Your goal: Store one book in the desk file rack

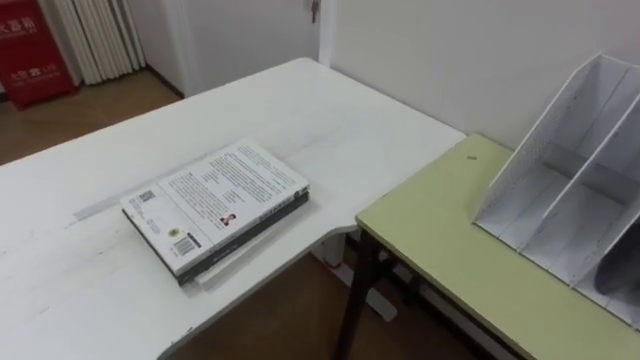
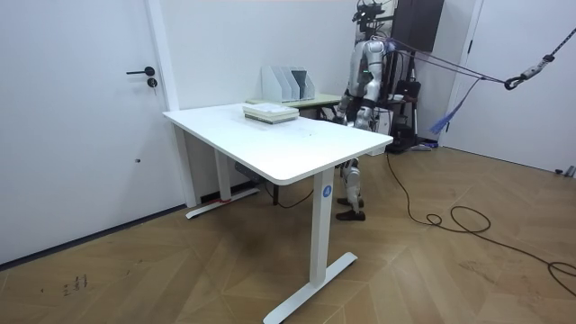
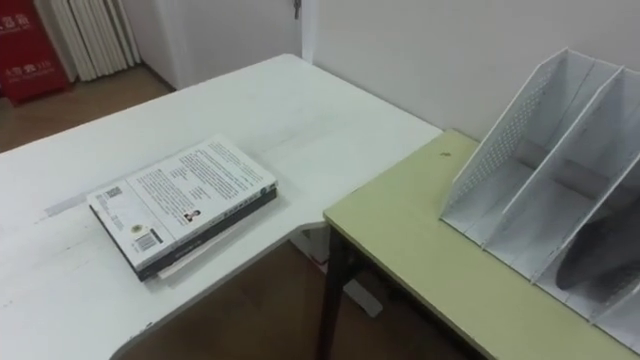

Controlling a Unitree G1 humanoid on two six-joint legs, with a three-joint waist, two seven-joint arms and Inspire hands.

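Observation:
A short stack of books (image 1: 215, 205) lies flat on the white table (image 1: 300, 110), near its front edge, with a white printed back cover on top. To the right, the white perforated file rack (image 1: 570, 190) stands on the green desk (image 1: 440, 250) against the wall, its slots facing me. In the room view I stand at the far side of the white table (image 2: 288, 148), beside the green desk (image 2: 317, 100), with the books (image 2: 270, 112) and rack (image 2: 288, 84) in front of me. My left hand (image 2: 367, 117) and right hand (image 2: 346, 110) hang low by my body.
The white table and the green desk stand edge to edge. A red cabinet (image 1: 35, 50) and a radiator (image 1: 100, 35) stand at the far left. A dark thing lies in the rack's rightmost slot (image 3: 605, 265).

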